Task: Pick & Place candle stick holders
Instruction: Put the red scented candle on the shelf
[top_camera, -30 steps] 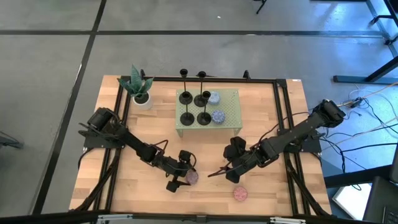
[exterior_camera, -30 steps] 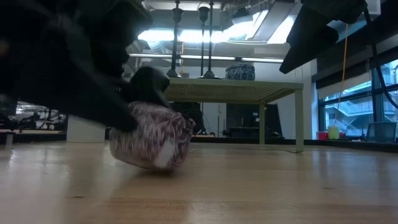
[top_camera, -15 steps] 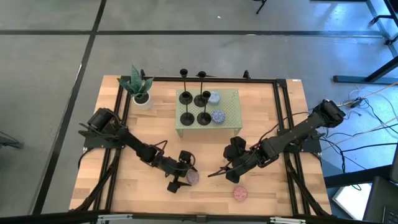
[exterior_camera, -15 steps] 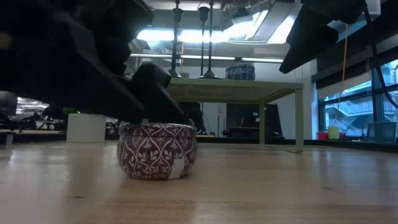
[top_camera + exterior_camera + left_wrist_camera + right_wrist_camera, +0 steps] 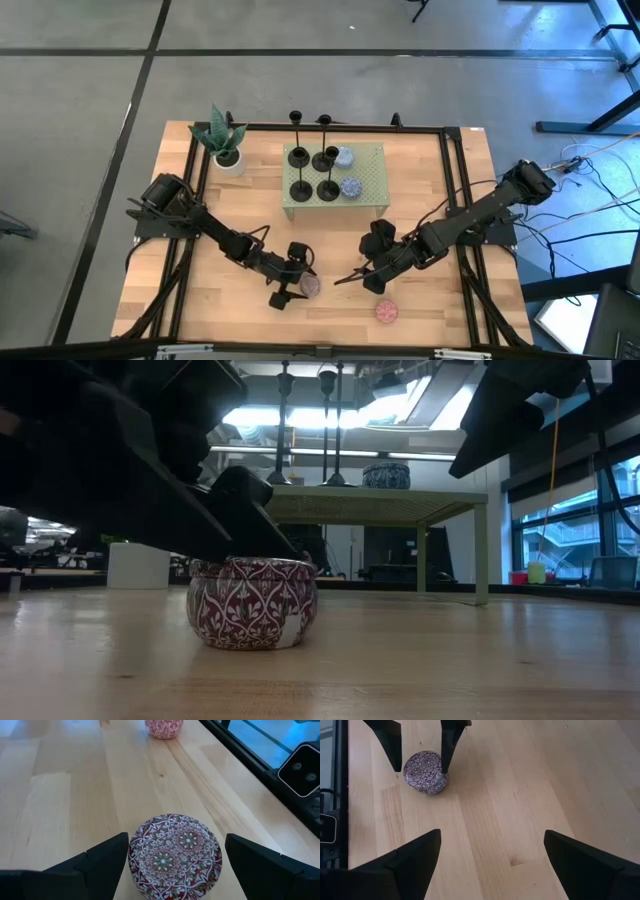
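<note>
Four matte-black candle stick holders stand by their disc bases on a pale green perforated stand at the table's far middle; their stems also show in the low view. My left gripper is open at the table's near middle, with its fingers on either side of a maroon patterned puck that stands flat on the table. My right gripper is open and empty to the right of that puck, above the wood. My left gripper has one fingertip right at the maroon puck's rim, and I cannot tell whether it touches. The other finger stands apart from the puck. The puck rests flat on the table.
Two blue speckled pucks sit on the green stand beside the holders. A pink puck lies near the table's front edge. A potted green plant stands at the far left. A dark frame runs around the table.
The maroon puck was tilted between my left gripper's fingers a second ago. It has come down flat on the table and now stands upright there. Both arms have stayed almost in place.
</note>
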